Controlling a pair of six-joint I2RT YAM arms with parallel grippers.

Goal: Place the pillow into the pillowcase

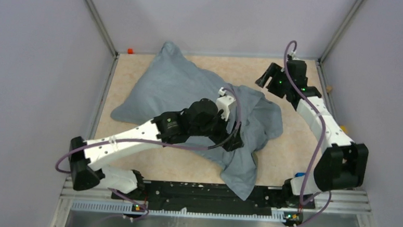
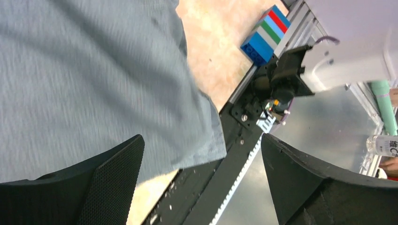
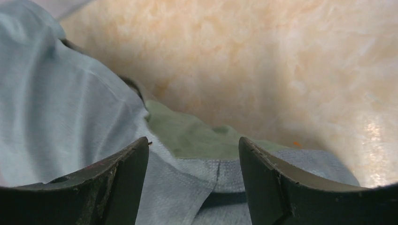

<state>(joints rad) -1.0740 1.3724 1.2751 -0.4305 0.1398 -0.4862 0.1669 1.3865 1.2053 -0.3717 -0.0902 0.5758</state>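
Note:
The grey-blue pillowcase (image 1: pixel 180 89) lies wrinkled across the table, plump at the far left and limp toward the near middle, where a corner hangs over the front rail. No white pillow shows in any view. My left gripper (image 1: pixel 235 141) is open and empty, high above the limp near part of the case (image 2: pixel 94 75). My right gripper (image 1: pixel 261 79) is open and empty at the far right, beside the case's edge. In the right wrist view the gripper (image 3: pixel 193 140) hovers over the case's hem (image 3: pixel 225 171), with a greenish inner fold showing.
The beige table (image 1: pixel 291 144) is walled by grey panels. The black front rail (image 2: pixel 220 173) runs along the near edge. A striped coloured block (image 2: pixel 265 35) sits by the right arm's base (image 1: pixel 342 167). A small red item (image 1: pixel 130 51) is at the far left corner.

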